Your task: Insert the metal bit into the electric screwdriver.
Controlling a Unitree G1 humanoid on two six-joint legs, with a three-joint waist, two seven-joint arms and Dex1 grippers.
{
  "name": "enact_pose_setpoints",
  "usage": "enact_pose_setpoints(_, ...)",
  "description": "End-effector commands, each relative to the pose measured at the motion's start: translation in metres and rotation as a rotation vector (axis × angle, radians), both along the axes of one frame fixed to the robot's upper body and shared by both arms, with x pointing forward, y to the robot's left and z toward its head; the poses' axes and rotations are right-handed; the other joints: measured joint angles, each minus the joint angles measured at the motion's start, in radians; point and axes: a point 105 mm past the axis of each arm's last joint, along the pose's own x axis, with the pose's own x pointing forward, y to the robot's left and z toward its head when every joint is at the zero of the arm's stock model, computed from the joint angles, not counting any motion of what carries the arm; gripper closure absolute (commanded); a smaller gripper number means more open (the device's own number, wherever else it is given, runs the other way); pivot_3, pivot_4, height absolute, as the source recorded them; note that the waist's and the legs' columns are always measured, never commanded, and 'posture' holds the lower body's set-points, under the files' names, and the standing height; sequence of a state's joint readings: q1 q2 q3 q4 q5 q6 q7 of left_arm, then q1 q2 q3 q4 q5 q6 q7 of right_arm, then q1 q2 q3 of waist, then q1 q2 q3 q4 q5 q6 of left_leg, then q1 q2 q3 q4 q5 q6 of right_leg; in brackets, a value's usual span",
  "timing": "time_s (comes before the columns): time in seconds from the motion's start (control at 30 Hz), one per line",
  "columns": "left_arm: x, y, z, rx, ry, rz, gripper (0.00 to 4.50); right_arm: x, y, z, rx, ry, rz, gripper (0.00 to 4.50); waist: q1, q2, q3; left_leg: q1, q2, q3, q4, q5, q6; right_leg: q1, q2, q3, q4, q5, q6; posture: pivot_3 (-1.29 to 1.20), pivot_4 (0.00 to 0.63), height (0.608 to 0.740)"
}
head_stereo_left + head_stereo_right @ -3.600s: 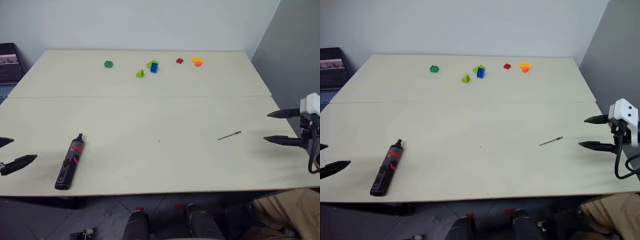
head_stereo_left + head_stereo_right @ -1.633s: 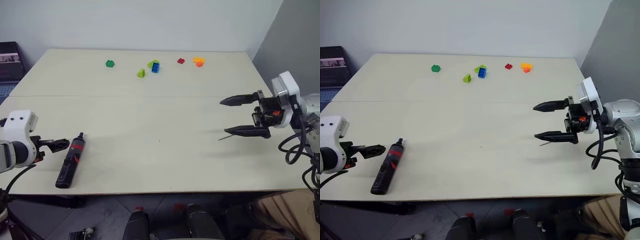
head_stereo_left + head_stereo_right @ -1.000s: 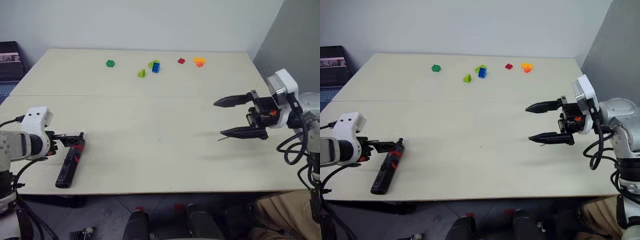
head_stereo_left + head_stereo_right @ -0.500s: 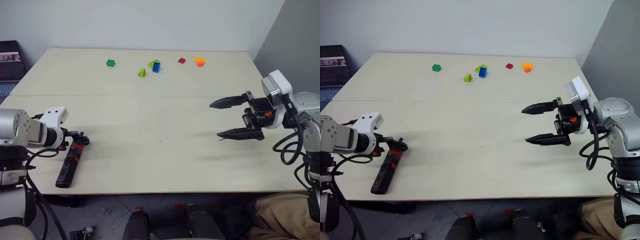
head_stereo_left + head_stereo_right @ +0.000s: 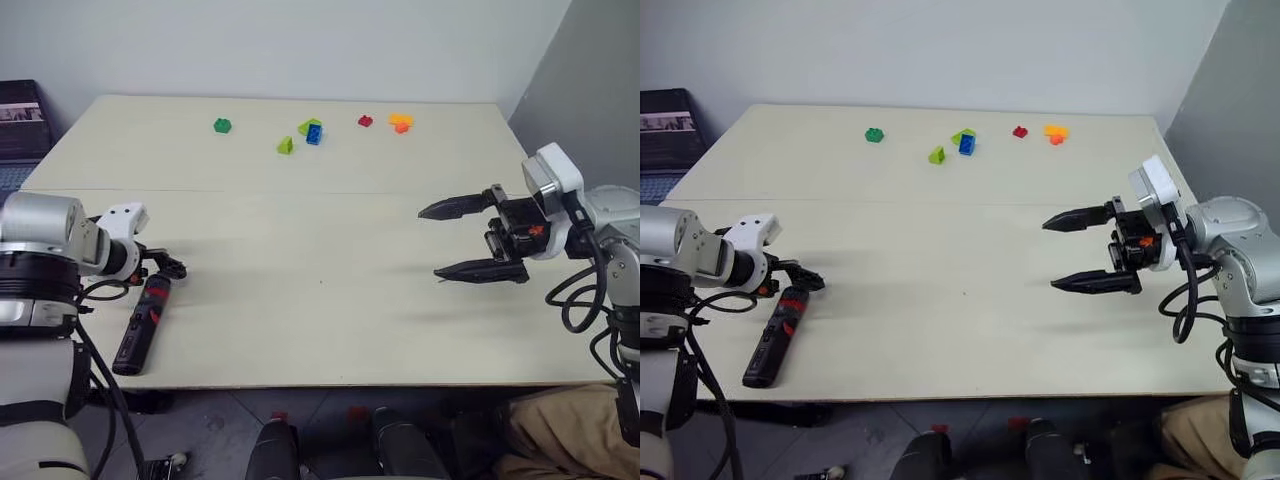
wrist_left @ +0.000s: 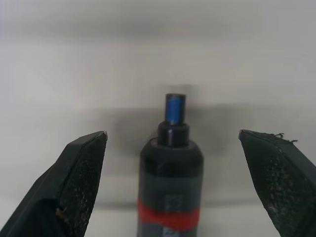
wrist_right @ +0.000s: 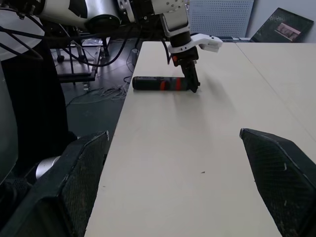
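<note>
Electric screwdriver (image 5: 141, 325) lies flat on the bench (image 5: 320, 300) in the head views, near the front left corner, its narrow tip pointing toward the far edge and its butt close to the front edge. The left gripper (image 5: 170, 269) hangs right over that tip, fingers spread wide, gripping nothing. Toward the right edge, the right gripper (image 5: 452, 240) hovers level above the bench, fingers wide apart and empty. The metal bit can barely be made out; the lower finger covers all but its end. Small coloured blocks (image 5: 310, 131) are scattered along the far edge.

Left wrist view: the screwdriver's tip (image 6: 175, 109) and red band sit between the two open fingers (image 6: 81, 170), neither of which touches it.

Right wrist view: the right gripper's own fingers (image 7: 279, 180) stand far apart with bare bench between them; across the bench the left gripper (image 7: 191, 81) points down at the screwdriver's tip end.
</note>
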State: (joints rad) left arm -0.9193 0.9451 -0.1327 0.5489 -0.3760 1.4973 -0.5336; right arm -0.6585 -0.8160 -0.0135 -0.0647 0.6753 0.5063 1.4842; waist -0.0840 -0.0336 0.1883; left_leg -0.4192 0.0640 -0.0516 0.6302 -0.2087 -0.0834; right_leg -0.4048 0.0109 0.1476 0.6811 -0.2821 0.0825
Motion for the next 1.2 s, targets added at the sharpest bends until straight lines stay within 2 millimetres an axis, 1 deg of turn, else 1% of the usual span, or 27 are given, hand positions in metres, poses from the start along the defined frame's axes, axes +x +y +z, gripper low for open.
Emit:
enact_pose_setpoints(0.03,0.000,0.001,0.006,0.004,-0.007,0.002,0.05,-0.007,-0.001,0.007,-0.015,-0.047,0.021,0.00,0.000,0.000,0.000,0.000,0.000,0.000,0.000,0.000,0.000,0.000,0.000,0.000,0.000,0.000,0.000,0.00,0.150,0.740)
enact_pose_setpoints(0.2,-0.007,-0.001,0.002,0.002,0.019,-0.004,0.05,-0.008,-0.003,0.005,-0.020,-0.046,0.016,0.00,0.000,0.000,0.000,0.000,0.000,0.000,0.000,0.000,0.000,0.000,0.000,0.000,0.000,0.000,0.000,0.00,0.150,0.740)
enact_pose_setpoints(0.4,-0.009,-0.001,-0.002,0.002,0.028,-0.001,0.05,-0.006,-0.002,0.004,-0.021,-0.047,0.012,0.00,0.000,0.000,0.000,0.000,0.000,-0.001,0.000,0.000,0.000,0.000,0.000,0.000,0.000,0.000,0.000,0.00,0.150,0.740)
enact_pose_setpoints(0.5,-0.007,-0.001,-0.003,0.004,0.012,-0.004,0.54,-0.006,-0.002,0.003,-0.021,-0.049,0.012,0.00,0.000,0.000,0.000,0.000,0.000,-0.001,0.000,0.000,0.000,0.000,0.000,0.000,0.000,0.000,0.000,0.00,0.150,0.740)
enact_pose_setpoints(0.73,-0.006,0.000,-0.003,-0.002,0.013,0.006,2.08,-0.005,-0.003,0.003,-0.024,-0.051,0.003,0.00,0.000,0.000,0.000,0.000,0.000,-0.001,0.000,0.000,0.000,0.000,0.000,0.000,0.000,0.000,0.000,0.00,0.150,0.740)
enact_pose_setpoints(0.87,-0.006,0.000,-0.003,-0.001,0.011,0.007,2.85,-0.004,-0.003,0.003,-0.022,-0.051,-0.003,0.00,0.000,0.000,0.000,0.000,0.000,-0.001,0.000,0.000,0.000,0.000,0.000,0.000,0.000,0.000,0.000,0.00,0.150,0.740)
enact_pose_setpoints(1.0,-0.006,0.000,-0.001,0.008,0.003,-0.012,2.85,-0.004,-0.004,0.004,-0.017,-0.052,-0.009,0.00,0.000,0.000,0.000,0.000,0.000,-0.001,0.000,0.000,0.000,0.000,0.000,0.000,0.000,0.000,0.000,0.00,0.150,0.740)
enact_pose_setpoints(1.1,-0.002,-0.005,0.007,0.028,-0.036,-0.074,2.85,-0.002,-0.004,0.005,-0.012,-0.055,-0.021,0.00,0.001,0.000,0.000,0.000,0.000,-0.001,0.000,0.000,0.000,0.000,0.000,0.000,0.000,0.000,0.000,0.00,0.150,0.740)
enact_pose_setpoints(1.17,0.008,-0.018,0.023,0.028,-0.112,-0.155,2.85,-0.001,-0.007,0.007,-0.011,-0.063,-0.038,0.00,0.003,0.000,0.000,-0.001,0.000,-0.001,0.000,0.000,0.000,0.000,0.000,0.000,0.000,0.000,0.000,0.00,0.150,0.740)
enact_pose_setpoints(1.2,0.016,-0.029,0.033,0.035,-0.172,-0.223,2.85,-0.001,-0.008,0.008,-0.009,-0.067,-0.049,0.00,0.004,0.000,0.000,-0.001,0.000,-0.001,0.000,0.000,0.000,0.000,0.000,-0.001,0.000,0.000,0.000,0.00,0.150,0.740)
